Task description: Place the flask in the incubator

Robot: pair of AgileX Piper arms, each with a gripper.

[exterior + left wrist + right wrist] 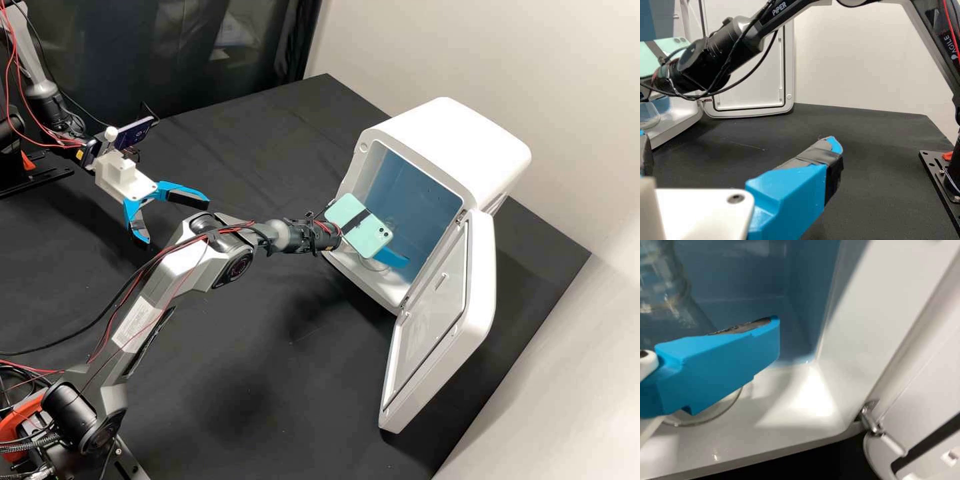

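The glass flask [667, 300] is seen on the white floor of the incubator [453, 140], inside its blue chamber. The right gripper [388, 259] is reached in just beside it; whether it is clamped on the flask cannot be told. The incubator door [460, 320] is swung wide open. The left gripper [162, 210] is held spread apart above the black surface [267, 360], well apart from the incubator.

flask [662, 295] gets cropped in both wrist views, glass all smeary; from up high the mint phone [359, 227] on the wrist hides nearly all of it, at the front edge of the incubator [460, 143] floor
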